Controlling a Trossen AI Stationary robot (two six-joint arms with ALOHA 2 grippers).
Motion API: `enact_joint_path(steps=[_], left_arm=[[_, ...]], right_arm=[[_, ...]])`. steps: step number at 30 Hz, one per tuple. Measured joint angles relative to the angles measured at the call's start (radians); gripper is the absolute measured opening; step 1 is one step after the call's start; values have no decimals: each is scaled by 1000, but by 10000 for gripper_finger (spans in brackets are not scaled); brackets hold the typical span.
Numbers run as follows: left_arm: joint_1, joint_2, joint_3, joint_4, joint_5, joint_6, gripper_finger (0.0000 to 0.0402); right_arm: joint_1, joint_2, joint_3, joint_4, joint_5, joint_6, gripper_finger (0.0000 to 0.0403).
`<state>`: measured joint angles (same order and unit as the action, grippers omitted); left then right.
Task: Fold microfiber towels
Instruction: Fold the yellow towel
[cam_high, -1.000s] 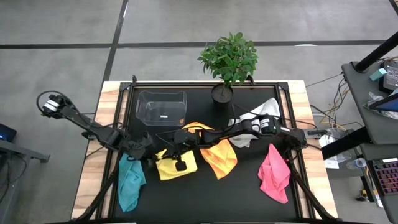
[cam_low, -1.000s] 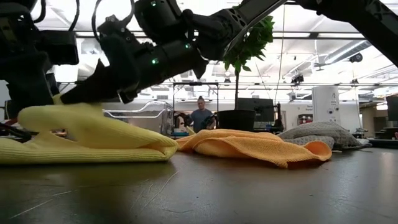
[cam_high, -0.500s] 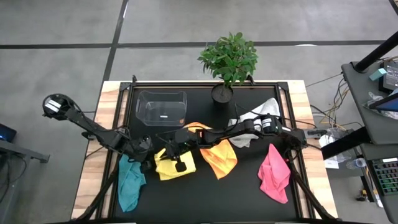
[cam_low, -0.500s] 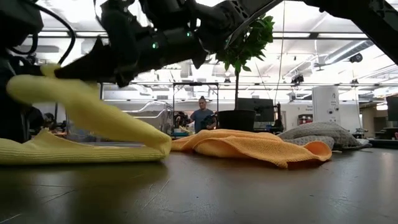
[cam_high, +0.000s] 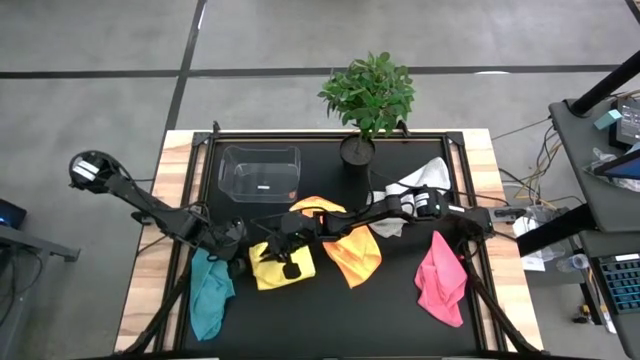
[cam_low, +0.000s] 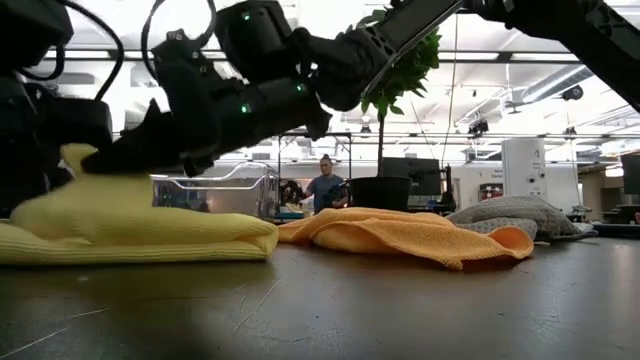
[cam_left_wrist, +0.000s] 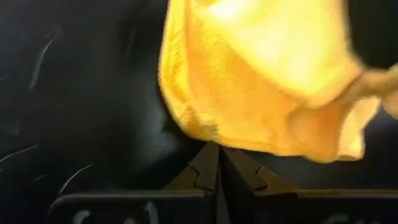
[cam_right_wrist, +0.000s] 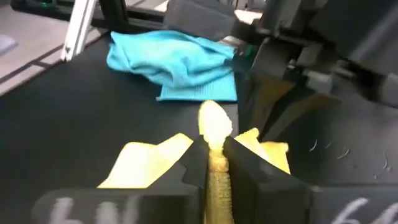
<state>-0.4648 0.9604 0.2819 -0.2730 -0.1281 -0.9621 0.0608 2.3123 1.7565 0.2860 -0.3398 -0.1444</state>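
Now that the right gripper (cam_right_wrist: 214, 152), pinching the yellow towel (cam_high: 282, 262), has lowered its raised edge toward nine o'clock, the fold is nearly laid, while the left gripper (cam_left_wrist: 219, 163) waits with jaws together.

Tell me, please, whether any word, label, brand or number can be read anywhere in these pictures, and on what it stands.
No text can be read anywhere.
White marks on the left gripper: too blurred to read.
White marks on the right gripper, shut on the yellow towel: too blurred to read.
A pale patch in the clear plastic box: too small to tell whether it bears writing.
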Motion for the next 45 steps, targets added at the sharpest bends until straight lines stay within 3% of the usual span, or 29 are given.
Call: enact_joint_path(steps=[10,17,20,25,31,36,40,45], left_arm=[[0,-6,56,-16,118,-9,0],[0,-10,143,-250,231,-85,0],[-2,-10,188,-318,272,-134,0],[-21,-7,242,-294,273,-159,0],[-69,11,248,-120,252,-198,0],[-137,37,256,-49,248,-339,0],[-195,93,308,-49,216,-441,0],[-214,215,446,-49,228,-449,0]], right_arm=[[-13,-26,0,-6,0,42,142],[-23,-93,1,-145,0,12,180],[-18,-127,1,-232,0,-32,180],[10,-200,-51,-336,0,-76,163],[40,-367,-258,-316,45,-59,140],[72,-499,-461,-253,187,-50,125],[90,-565,-602,-100,210,-13,115],[96,-584,-725,54,213,17,103]])
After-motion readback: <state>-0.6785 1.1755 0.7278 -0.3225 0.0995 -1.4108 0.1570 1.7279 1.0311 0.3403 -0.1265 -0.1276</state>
